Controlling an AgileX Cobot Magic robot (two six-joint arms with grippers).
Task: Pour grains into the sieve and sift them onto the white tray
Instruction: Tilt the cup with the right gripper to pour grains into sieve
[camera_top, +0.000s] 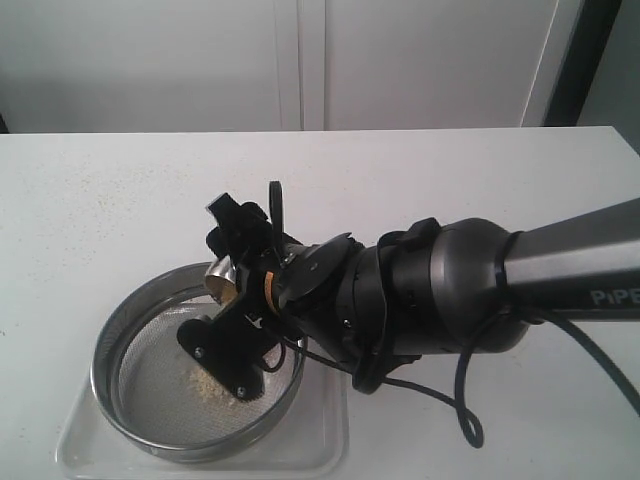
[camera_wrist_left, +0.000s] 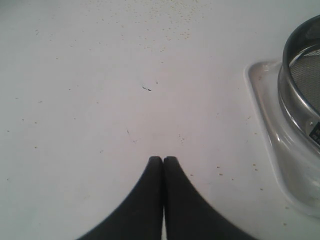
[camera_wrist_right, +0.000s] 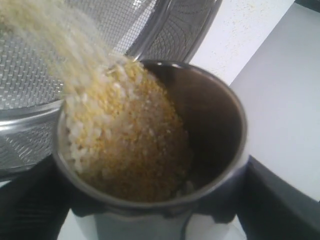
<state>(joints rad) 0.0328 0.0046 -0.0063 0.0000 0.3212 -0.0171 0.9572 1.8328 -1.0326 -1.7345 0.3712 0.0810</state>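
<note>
My right gripper (camera_top: 232, 295) is shut on a small steel cup (camera_top: 220, 275) and holds it tipped over the sieve (camera_top: 110, 340). In the right wrist view the cup (camera_wrist_right: 215, 115) sits between the black fingers (camera_wrist_right: 280, 200). Yellow and whitish grains (camera_wrist_right: 130, 140) slide over its lip in a stream toward the sieve's mesh (camera_wrist_right: 165, 30). A small heap of grains (camera_top: 212, 385) lies on the mesh. The sieve rests on the white tray (camera_top: 325, 440). My left gripper (camera_wrist_left: 163, 160) is shut and empty over bare table, beside the tray (camera_wrist_left: 265, 115) and the sieve (camera_wrist_left: 295, 85).
Stray grains (camera_wrist_left: 170, 15) are scattered over the white table (camera_top: 450, 190). A black cable (camera_top: 465, 400) loops under the right arm. A white wall (camera_top: 300, 60) runs behind the table's far edge.
</note>
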